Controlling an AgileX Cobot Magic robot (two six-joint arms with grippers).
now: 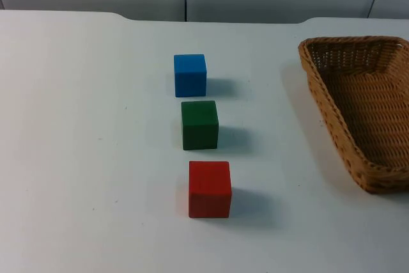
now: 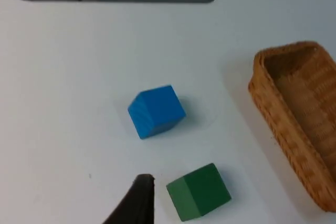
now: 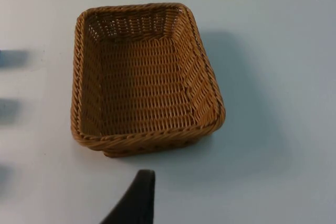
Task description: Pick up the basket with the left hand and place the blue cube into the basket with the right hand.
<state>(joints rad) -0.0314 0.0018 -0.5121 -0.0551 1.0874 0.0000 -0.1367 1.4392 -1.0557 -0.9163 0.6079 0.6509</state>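
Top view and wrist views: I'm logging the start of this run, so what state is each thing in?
Woven wicker basket: upright on the table, empty.
Blue cube: on the table, farthest in the row.
Green cube: on the table, middle.
Red cube: on the table, nearest.

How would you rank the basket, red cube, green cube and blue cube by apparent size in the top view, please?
1. Basket, clearly largest, though cut off at the edge.
2. Red cube.
3. Green cube.
4. Blue cube.
The cubes differ only slightly; red is nearest the camera, so they may really be alike.
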